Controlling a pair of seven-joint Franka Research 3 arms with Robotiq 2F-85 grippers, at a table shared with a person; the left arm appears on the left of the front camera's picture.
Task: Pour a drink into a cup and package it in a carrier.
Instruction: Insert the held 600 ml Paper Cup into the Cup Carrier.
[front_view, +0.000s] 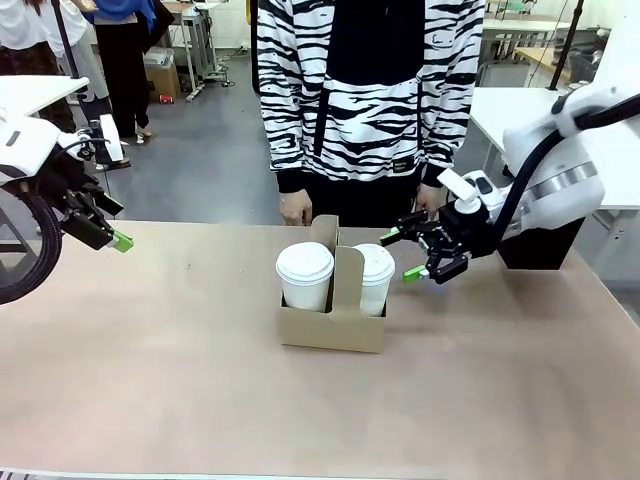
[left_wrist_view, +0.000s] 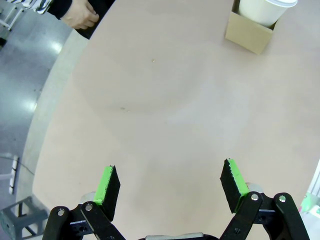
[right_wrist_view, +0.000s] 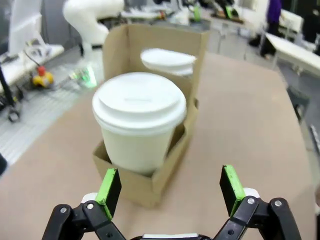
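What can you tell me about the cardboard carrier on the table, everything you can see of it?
The carrier is a low, open-topped brown cardboard box with a tall upright centre handle. It stands upright mid-table, on the person's side. Two lidded white cups sit in it, one on each side of the handle. The open right gripper hangs just beside it, not touching.

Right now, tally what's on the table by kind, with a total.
Lidded white cups: 2, left cup, right cup
Brown carrier: 1
Black box: 1
Total: 4
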